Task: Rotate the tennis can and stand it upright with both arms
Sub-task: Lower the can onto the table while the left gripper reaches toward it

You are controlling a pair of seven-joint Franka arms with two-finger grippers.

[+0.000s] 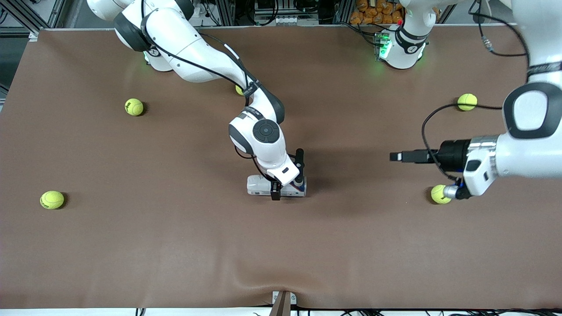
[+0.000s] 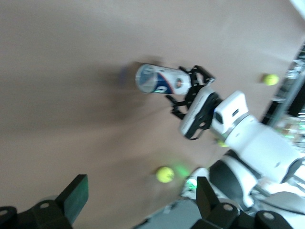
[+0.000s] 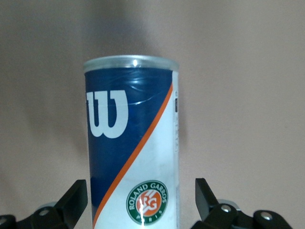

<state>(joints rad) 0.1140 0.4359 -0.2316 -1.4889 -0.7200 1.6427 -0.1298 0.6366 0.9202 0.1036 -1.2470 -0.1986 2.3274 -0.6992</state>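
The tennis can [image 1: 259, 186] lies on its side in the middle of the brown table. Its navy and white label with the white "W" fills the right wrist view [image 3: 131, 143]. My right gripper [image 1: 287, 175] reaches down over one end of the can, open, with a finger [image 3: 76, 198] on each side and a gap between each finger and the label. My left gripper [image 1: 396, 156] hovers tilted down above the table toward the left arm's end, open and empty [image 2: 140, 200]. It points at the can [image 2: 157, 78] and at the right gripper [image 2: 188, 90].
Several yellow-green tennis balls lie scattered: one [image 1: 440, 194] just under the left wrist, one [image 1: 466, 102] near the left arm's base, two [image 1: 134, 106] [image 1: 52, 199] on the right arm's side. One [image 1: 239, 90] is half hidden by the right forearm.
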